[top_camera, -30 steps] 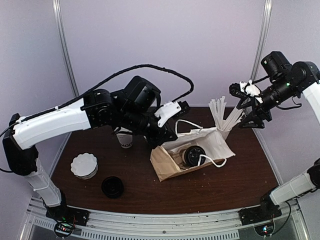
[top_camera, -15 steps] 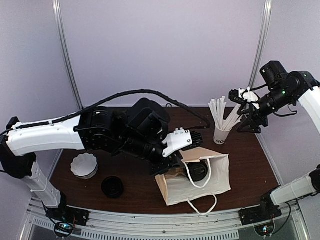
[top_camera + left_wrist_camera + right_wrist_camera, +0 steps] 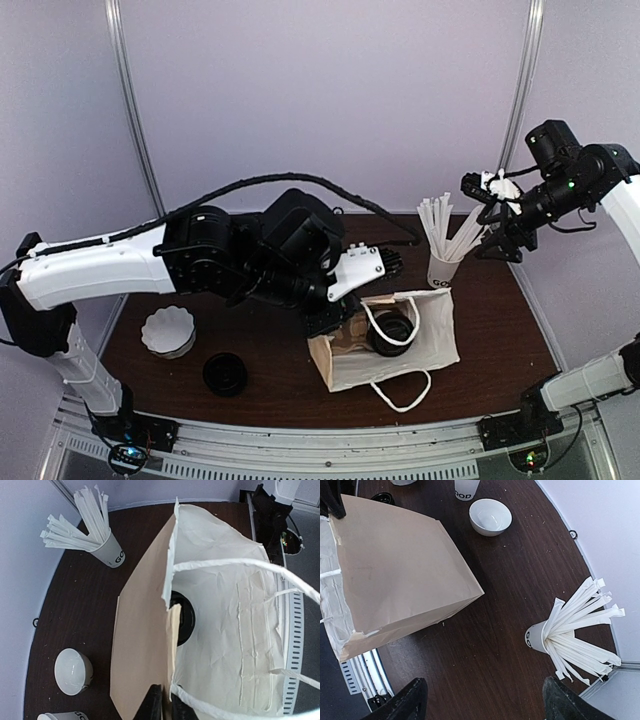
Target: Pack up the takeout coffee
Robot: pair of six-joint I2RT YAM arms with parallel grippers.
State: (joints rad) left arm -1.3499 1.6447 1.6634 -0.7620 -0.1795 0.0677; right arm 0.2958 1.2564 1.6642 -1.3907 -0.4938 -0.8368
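Inside the bag [image 3: 435,345] at mid-table is the coffee [image 3: 392,332]. The left gripper [image 3: 167,707] pinches the bag's rim, almost closed. The right gripper [image 3: 487,700] hangs wide and empty, far right. The coffee is probably light and crushable, so grip it below the lid [image 3: 185,622]. The left wrist view shows the pinch.

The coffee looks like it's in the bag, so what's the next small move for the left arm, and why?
Probably open the left gripper and release the rim of the paper bag. The takeout coffee already sits inside, black lid showing through the mouth, the bag rests on the table, and the right gripper hangs open near the cup of sticks.
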